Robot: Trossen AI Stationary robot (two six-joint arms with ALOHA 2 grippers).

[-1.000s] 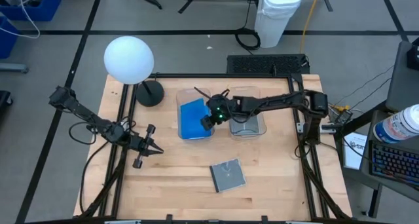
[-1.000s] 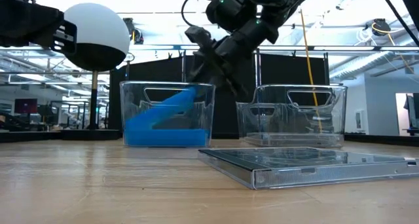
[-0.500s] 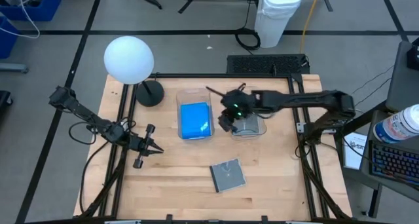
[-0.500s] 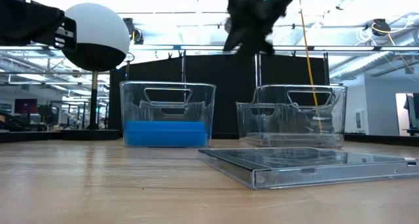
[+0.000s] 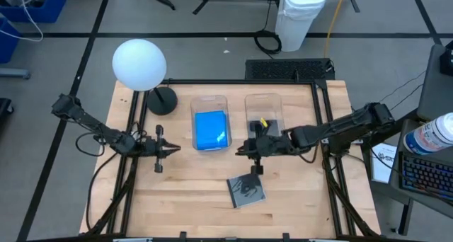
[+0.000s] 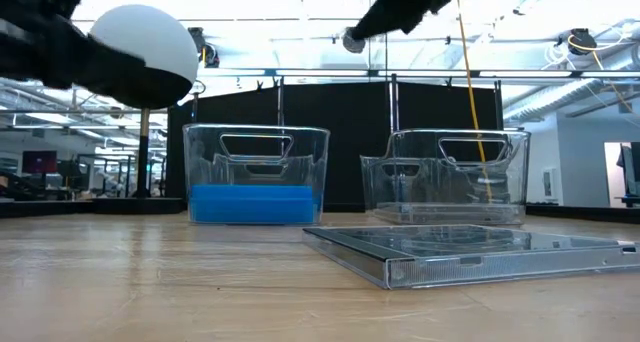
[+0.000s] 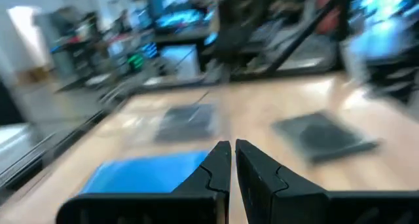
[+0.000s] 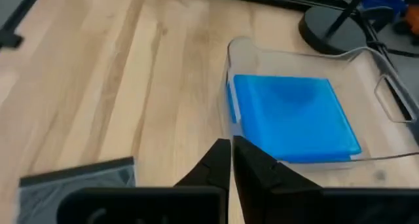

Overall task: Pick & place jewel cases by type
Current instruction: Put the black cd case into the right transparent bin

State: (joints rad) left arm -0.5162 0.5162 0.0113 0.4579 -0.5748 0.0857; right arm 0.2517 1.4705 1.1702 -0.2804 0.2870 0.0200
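A bright blue jewel case (image 5: 211,129) lies flat in the left clear tub (image 5: 209,100); it shows too in the right wrist view (image 8: 291,116) and low view (image 6: 255,203). The right tub (image 5: 264,109) holds grey cases. One grey see-through jewel case (image 5: 246,189) lies flat on the table near the front (image 6: 460,252). My right gripper (image 5: 241,151) hovers shut and empty between the tubs and this case (image 8: 230,149). My left gripper (image 5: 175,148) waits shut at the table's left (image 7: 232,152).
A lamp with a white ball shade (image 5: 139,64) stands on a dark round base (image 5: 163,100) at the far left. Bare wood lies at the near left (image 5: 177,206) and near right (image 5: 297,206). A metal frame rail (image 5: 329,164) runs along the table's right side.
My right gripper has left the blue tub, gone up and toward the table's near edge, rolled about its axis and shut. The blue case, leaning in the tub a second ago, now lies flat. My left gripper has swung its tip a little toward the far edge.
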